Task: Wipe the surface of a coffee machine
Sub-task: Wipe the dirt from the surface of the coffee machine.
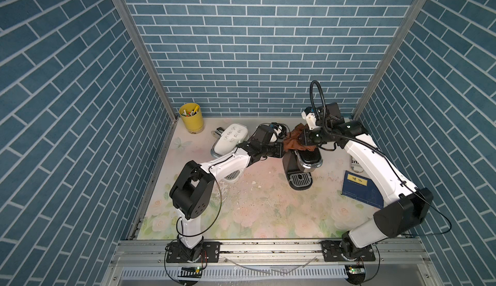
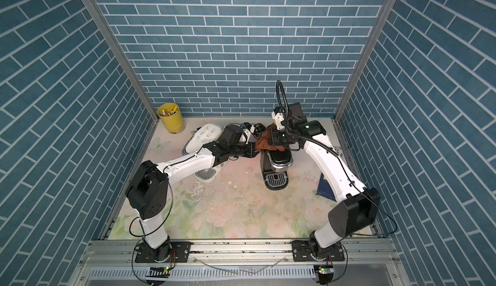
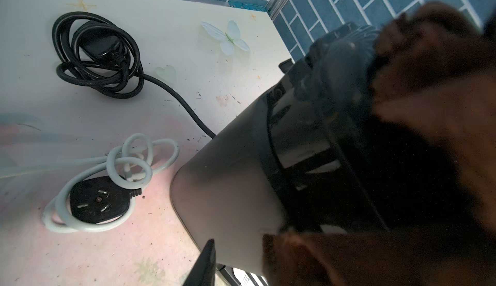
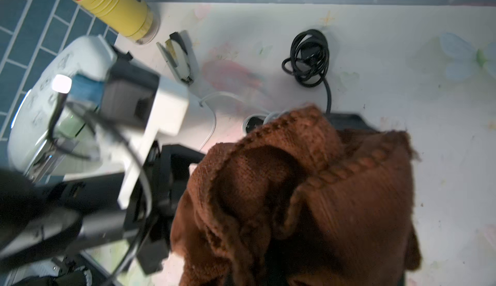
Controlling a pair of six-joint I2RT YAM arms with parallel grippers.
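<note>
The black coffee machine (image 1: 298, 167) (image 2: 276, 163) stands right of the table's middle, its drip tray toward the front. A brown cloth (image 1: 292, 140) (image 4: 308, 190) is draped over the machine's rear top and hangs down its left side. My right gripper (image 1: 301, 140) is shut on the cloth above the lid; in the right wrist view the cloth hides its fingers. My left gripper (image 1: 283, 150) (image 3: 249, 257) is part open at the machine's grey rear body (image 3: 228, 190). One finger (image 3: 206, 260) shows free; cloth covers the other.
A white appliance (image 1: 230, 139) lies behind my left arm, with a yellow cup (image 1: 192, 119) of pens in the back left corner. A coiled black cord (image 3: 99, 56) and a grey cord with a black plug (image 3: 99, 204) lie behind the machine. A blue book (image 1: 362, 190) sits under my right arm.
</note>
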